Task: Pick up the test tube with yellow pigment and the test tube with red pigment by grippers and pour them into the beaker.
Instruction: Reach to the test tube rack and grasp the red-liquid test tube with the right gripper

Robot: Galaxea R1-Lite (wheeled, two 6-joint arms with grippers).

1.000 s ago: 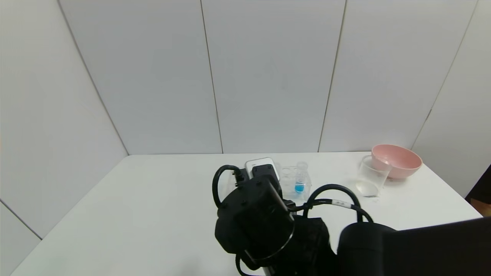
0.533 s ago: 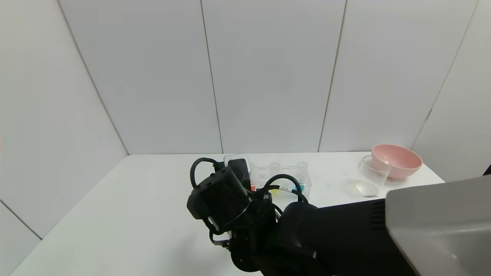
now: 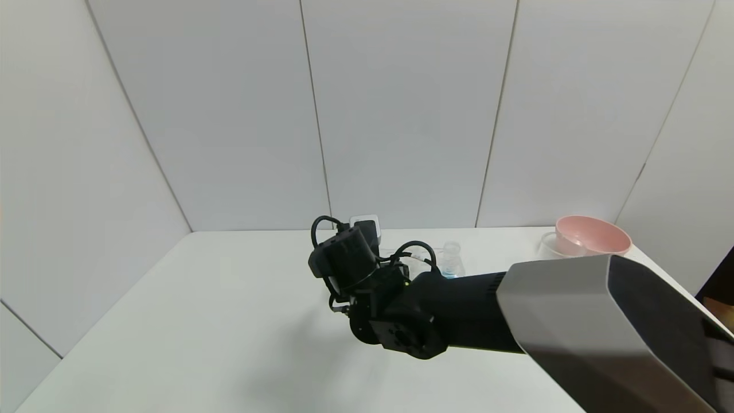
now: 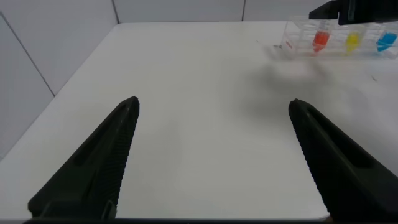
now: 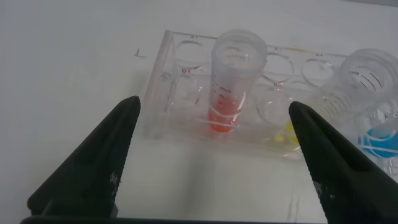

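Faintly, rack (image 5: 186, 93) holes A1, B1, red-pigment tube (image 5: 233, 84) graduations

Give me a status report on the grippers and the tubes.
Right gripper open, lined up on the clear tube with orange-red liquid, standing in the clear plastic rack. Left gripper open over bare table. Nothing blocking.

Right arm (image 3: 459, 310) stretched further out over the bench (image 3: 200, 321), its wrist carried away from the head camera toward the tube rack (image 5: 249, 124). Right gripper (image 5: 214, 162) brought up just before the test tube with red pigment (image 5: 233, 87). Blue tube (image 3: 451, 261), plainly seen a second ago, now screened only at the bottom by the arm. Beaker (image 3: 549, 245) largely covered, only its rim showing beside the pink bowl (image 3: 590, 235)
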